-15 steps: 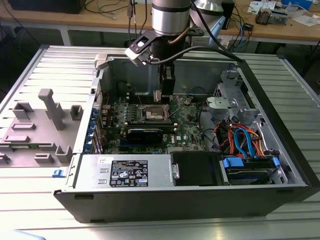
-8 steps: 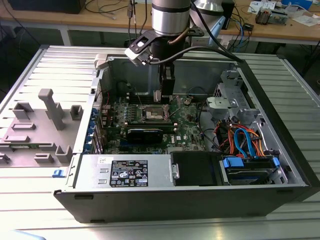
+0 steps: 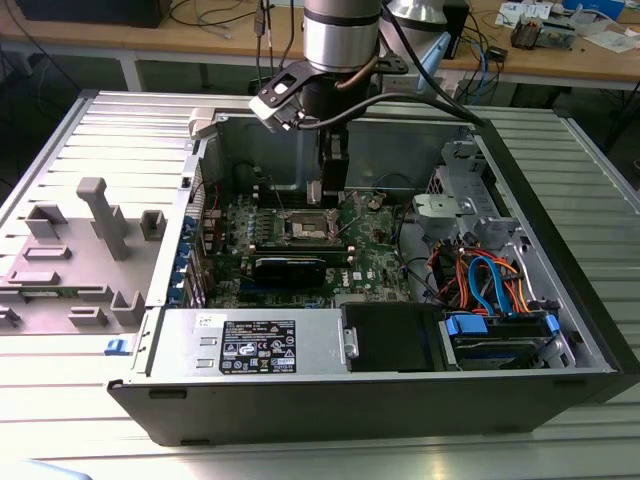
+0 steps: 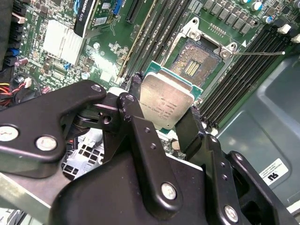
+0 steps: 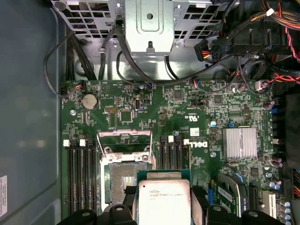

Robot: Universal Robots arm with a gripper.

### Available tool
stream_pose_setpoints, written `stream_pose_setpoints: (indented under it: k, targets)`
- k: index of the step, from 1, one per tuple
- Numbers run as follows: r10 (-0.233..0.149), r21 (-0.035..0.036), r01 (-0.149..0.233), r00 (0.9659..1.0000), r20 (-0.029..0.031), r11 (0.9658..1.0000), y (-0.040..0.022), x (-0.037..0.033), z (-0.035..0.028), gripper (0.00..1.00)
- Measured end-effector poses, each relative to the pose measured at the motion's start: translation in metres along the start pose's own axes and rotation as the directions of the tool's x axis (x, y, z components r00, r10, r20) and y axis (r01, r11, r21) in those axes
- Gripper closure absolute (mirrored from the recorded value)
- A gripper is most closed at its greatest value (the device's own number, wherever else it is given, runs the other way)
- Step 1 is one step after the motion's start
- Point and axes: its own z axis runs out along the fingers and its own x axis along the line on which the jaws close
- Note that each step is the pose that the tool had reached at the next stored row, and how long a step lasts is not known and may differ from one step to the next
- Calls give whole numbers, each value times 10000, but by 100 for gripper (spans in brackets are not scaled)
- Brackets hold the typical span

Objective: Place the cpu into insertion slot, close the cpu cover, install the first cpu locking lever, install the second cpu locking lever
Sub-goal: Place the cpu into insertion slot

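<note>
One robot arm reaches straight down from twelve o'clock in the exterior view into one open computer case that lies on its side. Its single gripper hangs upright over the green board. It sits just at twelve o'clock of the one insertion slot and is clear of it.

In the second wrist view, two black fingers are clamped on opposite edges of one cpu. The cpu's silver top faces up. It is held off the board, just beside the slot and not in it.

The slot's dark centre lies bare. One cpu cover stands swung back at one edge of the slot. One thin wire lever reaches out across the neighbouring slots. Two banks of long black memory slots hem the insertion slot on opposite sides.

In the exterior view, one black card lies just at six o'clock of the slot. One bundle of orange and blue cables sits well apart at four o'clock. The air above the slot is open.
</note>
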Motion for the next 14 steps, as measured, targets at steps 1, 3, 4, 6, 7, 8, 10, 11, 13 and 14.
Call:
stream_pose_setpoints:
  k: [1,3,4,6,7,8,10,11,13,14]
  targets:
    - [22,2,-22,10000,1,10000,0,0,2,45]
    - [58,5,-58,10000,0,10000,0,1,4,45]
    - [85,8,-85,10000,2,10000,0,1,5,45]
    - [130,12,-130,9999,2,9999,0,1,7,45]
    - [158,15,-158,9999,4,9999,0,1,8,45]
    - [182,16,-182,9998,3,9998,0,1,9,45]
    - [219,20,-219,9998,4,9998,0,2,13,45]
    - [244,22,-244,9997,5,9997,0,2,14,45]
    - [273,25,-273,9996,5,9996,0,2,18,45]
    - [303,27,-303,9995,5,9995,-1,3,24,45]
